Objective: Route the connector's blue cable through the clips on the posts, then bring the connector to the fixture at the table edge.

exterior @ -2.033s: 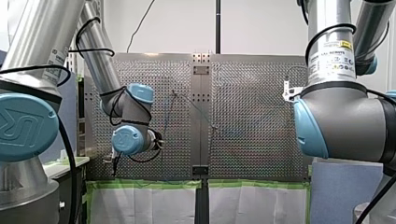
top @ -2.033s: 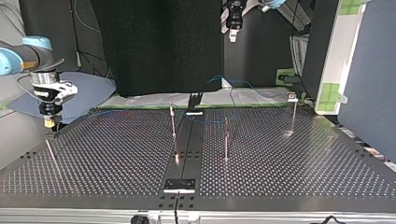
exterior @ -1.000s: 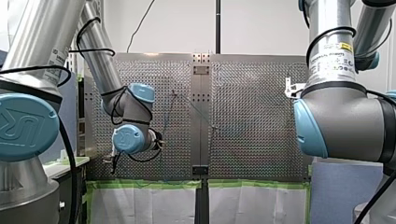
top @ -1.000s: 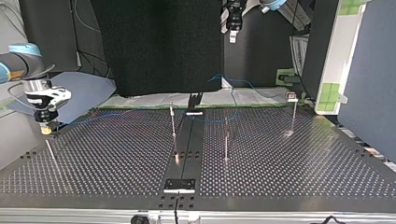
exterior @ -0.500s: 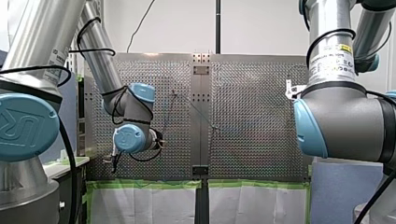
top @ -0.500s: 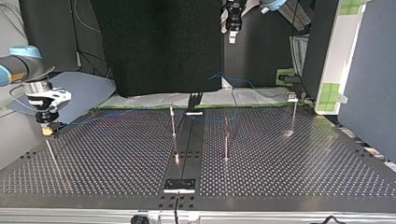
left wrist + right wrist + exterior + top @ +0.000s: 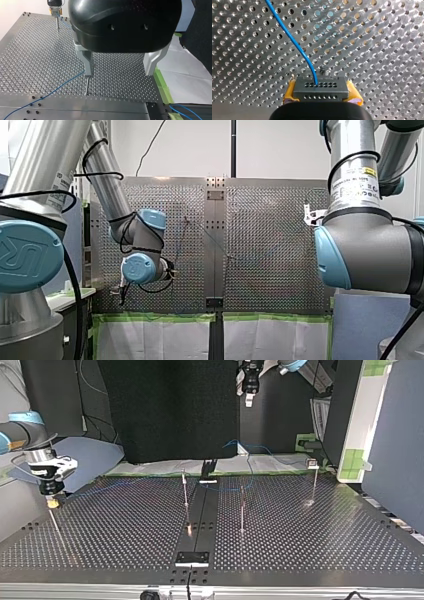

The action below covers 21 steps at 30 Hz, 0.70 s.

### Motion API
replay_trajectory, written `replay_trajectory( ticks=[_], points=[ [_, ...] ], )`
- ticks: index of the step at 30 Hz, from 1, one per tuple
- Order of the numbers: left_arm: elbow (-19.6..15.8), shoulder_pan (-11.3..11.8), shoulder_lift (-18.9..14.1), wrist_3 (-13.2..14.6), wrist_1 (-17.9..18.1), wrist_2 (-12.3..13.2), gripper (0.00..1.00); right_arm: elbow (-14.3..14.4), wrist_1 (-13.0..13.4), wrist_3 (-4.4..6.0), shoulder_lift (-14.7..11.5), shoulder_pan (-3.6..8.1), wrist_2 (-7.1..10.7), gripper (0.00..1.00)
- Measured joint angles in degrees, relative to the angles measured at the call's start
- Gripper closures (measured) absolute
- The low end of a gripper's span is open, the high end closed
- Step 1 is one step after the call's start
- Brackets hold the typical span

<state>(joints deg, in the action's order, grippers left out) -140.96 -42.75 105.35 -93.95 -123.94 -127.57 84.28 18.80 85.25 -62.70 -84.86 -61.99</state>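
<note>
My R gripper (image 7: 321, 97) is closed firmly on the connector (image 7: 320, 88). The grey block w/ two rows of small holes sits between its yellow pads (image 7: 290, 92), one pad on each side, no gap. The blue cable (image 7: 294, 41) leaves the connector's face at about the middle and runs away over the perforated table (image 7: 374, 37). Just ahead of the connector is the top of a thin post (image 7: 324, 72); if they touch, I cannot tell. In the top view this gripper hangs at the left, near the table's far-left corner, directly over that thin post. From it the cable goes as a faint line toward the middle posts (image 7: 185, 491), then on to a loop past the far edge. Whether it sits in the clips is too small to see. My L gripper (image 7: 119, 73) is wide open w/ nothing between its metal fingers (image 7: 88, 61). In its wrist view a short post (image 7: 86, 85) shows right under one fingertip, and a stretch of cable lies on the table beside this post. In the top view the L gripper is high up over the far edge, well apart from the connector. A small black-and-white plate (image 7: 192, 558) lies on the centre strip at the near edge.
</note>
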Motion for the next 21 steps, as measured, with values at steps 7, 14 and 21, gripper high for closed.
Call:
replay_trajectory(
  ticks=[7,14,21],
  points=[
    [0.0,0.0,0.0,0.0,0.0,0.0,0.00,0.0,0.0,-1.10,0.0,0.21,0.02,1.00],
    [0.0,0.0,0.0,0.0,0.0,0.0,0.00,0.0,0.2,-1.57,0.1,0.41,0.02,1.00],
    [0.0,0.0,0.0,0.0,-0.1,0.0,0.00,0.0,0.6,-1.39,0.1,0.44,0.45,1.00]
  ],
)
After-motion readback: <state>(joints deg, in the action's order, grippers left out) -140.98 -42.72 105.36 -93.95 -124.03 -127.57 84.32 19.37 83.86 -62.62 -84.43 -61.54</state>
